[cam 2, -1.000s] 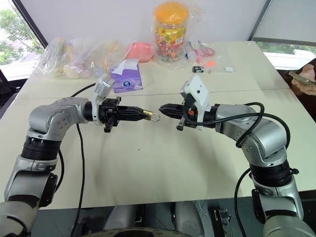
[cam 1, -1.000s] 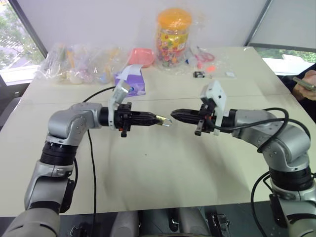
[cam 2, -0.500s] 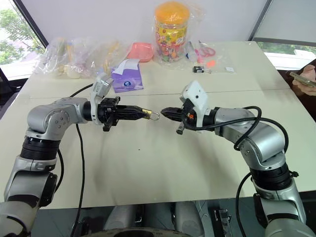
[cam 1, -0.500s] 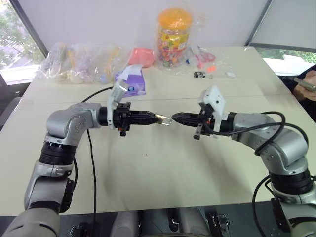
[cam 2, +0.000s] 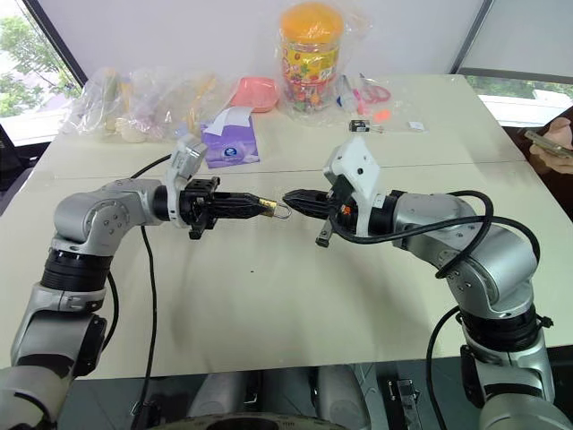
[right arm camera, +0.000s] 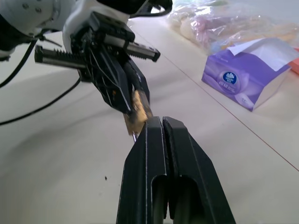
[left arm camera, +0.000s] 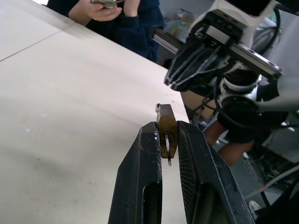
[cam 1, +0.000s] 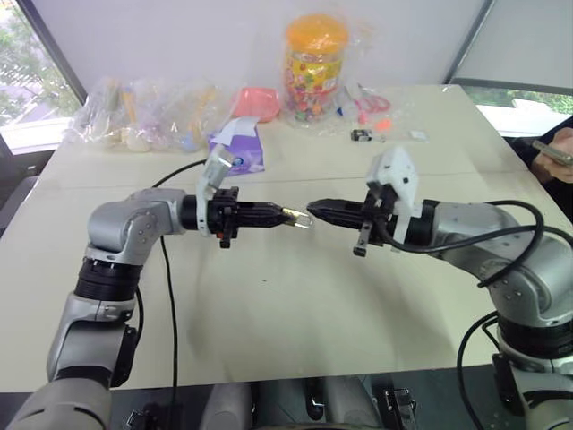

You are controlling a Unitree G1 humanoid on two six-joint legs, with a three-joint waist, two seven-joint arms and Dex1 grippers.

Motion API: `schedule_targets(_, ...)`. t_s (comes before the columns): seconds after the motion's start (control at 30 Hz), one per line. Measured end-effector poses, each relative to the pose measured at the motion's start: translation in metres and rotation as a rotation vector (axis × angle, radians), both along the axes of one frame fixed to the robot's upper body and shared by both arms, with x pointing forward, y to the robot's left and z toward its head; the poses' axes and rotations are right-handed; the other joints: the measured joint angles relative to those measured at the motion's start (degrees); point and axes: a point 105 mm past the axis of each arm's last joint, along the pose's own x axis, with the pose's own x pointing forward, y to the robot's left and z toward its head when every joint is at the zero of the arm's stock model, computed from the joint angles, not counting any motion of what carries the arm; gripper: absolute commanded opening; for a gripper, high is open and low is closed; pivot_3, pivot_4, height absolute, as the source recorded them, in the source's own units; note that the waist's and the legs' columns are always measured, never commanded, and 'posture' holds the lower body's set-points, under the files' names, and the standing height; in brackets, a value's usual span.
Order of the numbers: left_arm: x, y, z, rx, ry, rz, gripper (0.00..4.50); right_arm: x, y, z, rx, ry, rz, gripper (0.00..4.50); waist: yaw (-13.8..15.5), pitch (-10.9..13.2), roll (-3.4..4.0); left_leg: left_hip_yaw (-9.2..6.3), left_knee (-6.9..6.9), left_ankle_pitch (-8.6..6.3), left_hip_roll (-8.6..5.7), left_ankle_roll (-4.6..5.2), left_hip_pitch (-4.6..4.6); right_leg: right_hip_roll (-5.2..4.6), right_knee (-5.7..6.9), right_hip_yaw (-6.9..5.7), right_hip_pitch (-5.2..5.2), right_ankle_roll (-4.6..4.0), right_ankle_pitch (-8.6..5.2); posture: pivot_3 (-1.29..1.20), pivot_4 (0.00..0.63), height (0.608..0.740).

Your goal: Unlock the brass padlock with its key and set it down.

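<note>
I see my left gripper point(cam 1: 288, 216) pinching the brass padlock point(left arm camera: 167, 127) above the table point(cam 1: 295, 313), shackle toward my right gripper point(cam 1: 313, 211). That one's fingers are pressed together, tips just beside the padlock; any key there is too small to make out.

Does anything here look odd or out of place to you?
Nothing looks spilled or broken. The left pincer holds the brass padlock in mid-air above the table. The shut right pincer meets it tip to tip. Bags and a tissue box sit tidily behind.
</note>
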Motion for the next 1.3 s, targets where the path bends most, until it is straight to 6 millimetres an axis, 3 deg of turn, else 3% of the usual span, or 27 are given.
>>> schedule_targets(0.1,0.0,0.0,0.001,-0.003,0.0,0.0,0.0,0.001,0.002,-0.004,0.002,0.009,-0.004,0.04,-0.01,0.0,0.0,0.0,0.0,0.0,0.0,0.0,0.0,0.0,0.0,0.0,0.0,0.0,0.0,0.0,0.15,0.737)
schedule_targets(0.43,0.003,0.001,0.012,-0.051,0.009,0.02,0.0,0.01,-0.007,-0.051,-0.066,0.112,-0.055,0.04,-0.01,0.03,-0.03,0.01,0.0,0.0,-0.01,0.0,0.0,0.02,0.0,-0.01,0.0,0.01,-0.01,0.0,0.15,0.737)
schedule_targets(0.67,0.004,-0.005,0.009,-0.054,0.011,0.021,0.0,0.009,-0.017,-0.062,-0.084,0.135,-0.089,0.04,0.03,0.03,-0.04,0.01,0.0,0.0,-0.01,0.0,0.0,0.02,-0.01,-0.02,0.0,0.02,-0.01,0.0,0.15,0.737)
schedule_targets(0.83,0.011,-0.026,-0.022,-0.043,0.081,0.066,0.0,-0.001,-0.036,-0.067,-0.083,0.152,-0.171,0.04,0.74,0.04,-0.05,0.01,0.01,0.0,-0.06,0.0,-0.02,-0.02,-0.06,0.0,0.02,0.04,-0.01,0.0,0.15,0.737)
schedule_targets(0.97,0.024,-0.042,-0.055,-0.034,0.213,0.146,0.0,-0.007,-0.047,-0.062,-0.064,0.138,-0.241,0.04,1.06,0.06,-0.09,0.0,0.02,0.0,-0.03,0.0,-0.01,0.02,-0.05,-0.02,0.02,0.04,-0.01,0.0,0.15,0.737)
schedule_targets(1.1,0.033,-0.054,-0.073,-0.036,0.311,0.212,0.0,-0.012,-0.052,-0.056,-0.055,0.119,-0.287,0.04,1.19,0.06,-0.09,-0.01,0.01,0.0,-0.02,0.01,-0.01,0.04,-0.05,-0.04,0.02,0.04,-0.01,0.0,0.15,0.737)
schedule_targets(1.27,0.042,-0.055,-0.1,-0.004,0.441,0.315,0.0,-0.014,-0.054,-0.052,-0.047,0.103,-0.321,0.04,1.16,0.06,-0.09,0.0,0.01,-0.01,-0.02,0.01,-0.01,0.05,-0.05,-0.07,0.02,0.05,-0.01,0.0,0.15,0.737)
schedule_targets(1.3,0.045,-0.053,-0.105,0.008,0.455,0.34,0.8,-0.014,-0.055,-0.051,-0.047,0.101,-0.326,0.0,1.17,0.06,-0.09,0.0,0.01,-0.01,-0.02,0.01,-0.01,0.05,-0.05,-0.07,0.02,0.05,-0.01,0.0,0.15,0.737)
